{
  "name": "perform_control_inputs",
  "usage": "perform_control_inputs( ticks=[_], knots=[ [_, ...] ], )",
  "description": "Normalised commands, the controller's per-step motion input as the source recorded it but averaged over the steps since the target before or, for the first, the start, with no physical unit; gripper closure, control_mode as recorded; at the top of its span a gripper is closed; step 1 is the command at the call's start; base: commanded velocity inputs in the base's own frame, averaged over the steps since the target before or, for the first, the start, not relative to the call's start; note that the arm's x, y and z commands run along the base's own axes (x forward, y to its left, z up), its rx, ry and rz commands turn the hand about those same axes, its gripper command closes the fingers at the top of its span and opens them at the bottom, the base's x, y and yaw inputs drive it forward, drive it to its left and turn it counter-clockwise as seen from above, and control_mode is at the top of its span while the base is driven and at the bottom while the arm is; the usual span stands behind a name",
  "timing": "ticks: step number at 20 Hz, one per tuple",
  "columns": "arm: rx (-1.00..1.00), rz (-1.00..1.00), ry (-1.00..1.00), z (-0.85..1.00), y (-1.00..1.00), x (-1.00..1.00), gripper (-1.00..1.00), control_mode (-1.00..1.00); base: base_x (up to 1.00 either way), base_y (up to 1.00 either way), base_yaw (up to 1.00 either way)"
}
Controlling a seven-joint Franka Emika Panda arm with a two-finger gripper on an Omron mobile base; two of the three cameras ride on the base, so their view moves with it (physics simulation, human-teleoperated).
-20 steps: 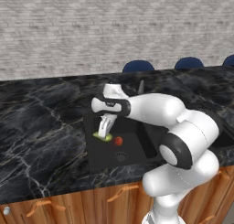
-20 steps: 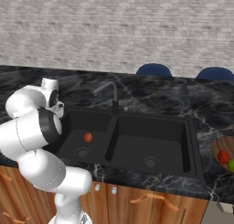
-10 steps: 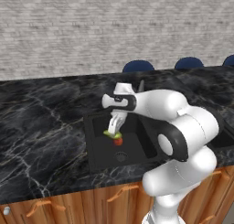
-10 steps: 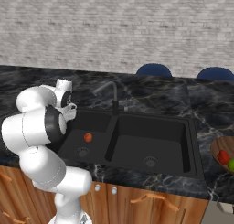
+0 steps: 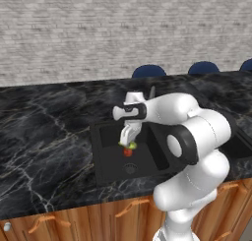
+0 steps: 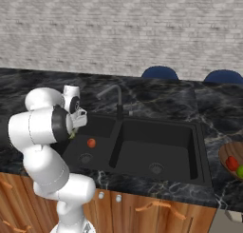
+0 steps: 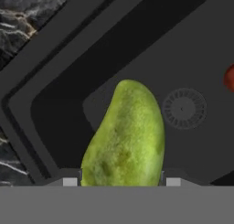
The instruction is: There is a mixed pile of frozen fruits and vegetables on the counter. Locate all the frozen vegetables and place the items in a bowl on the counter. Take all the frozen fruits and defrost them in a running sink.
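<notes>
My gripper (image 5: 128, 141) hangs over the left basin of the black sink (image 5: 106, 154), shut on the elongated yellow-green fruit (image 7: 125, 136), which lies roughly level. In the left base view the fruit (image 5: 129, 145) shows just under the fingers. The red-orange ball (image 6: 91, 142) lies on the floor of that basin, close to the round drain (image 7: 183, 108) and below the gripper. It shows as a red edge (image 7: 230, 77) in the hand view. The red chunk (image 6: 231, 163) and the green ball (image 6: 240, 170) rest in a wooden bowl (image 6: 224, 153) at the far right on the counter (image 5: 44, 136).
A slim dark faucet (image 6: 116, 98) stands behind the divider between the two basins. The right basin (image 6: 159, 149) holds nothing but its drain. Blue chair backs (image 5: 148, 70) rise behind the counter. Wooden cabinet fronts (image 5: 74, 220) run below.
My gripper has carried the yellow-green fruit a little to the right, from the basin's left edge to over its middle. The red-orange ball has stayed put.
</notes>
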Motion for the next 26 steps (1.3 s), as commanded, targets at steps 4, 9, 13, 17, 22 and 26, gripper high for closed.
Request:
perform_control_inputs(
  ticks=[4, 9, 13, 17, 22, 26],
  knots=[
    [-0.19, -0.05, -0.03, -0.28, -0.16, 0.18, 1.0, -1.0, 0.0, 0.0, 0.0],
    [-0.07, -0.03, -0.01, -0.34, -0.06, 0.17, 1.0, -1.0, 0.0, 0.0, 0.0],
    [0.0, -0.02, 0.0, -0.36, -0.18, 0.34, 1.0, -1.0, 0.0, 0.0, 0.0],
    [0.0, 0.0, 0.0, -0.41, -0.13, 0.5, 1.0, -1.0, 0.0, 0.0, 0.0],
    [0.0, 0.0, -0.02, -0.36, -0.01, 0.45, 1.0, -1.0, 0.0, 0.0, 0.0],
    [-0.01, 0.0, -0.02, -0.45, 0.0, 0.38, 1.0, -1.0, 0.0, 0.0, 0.0]
  ],
)
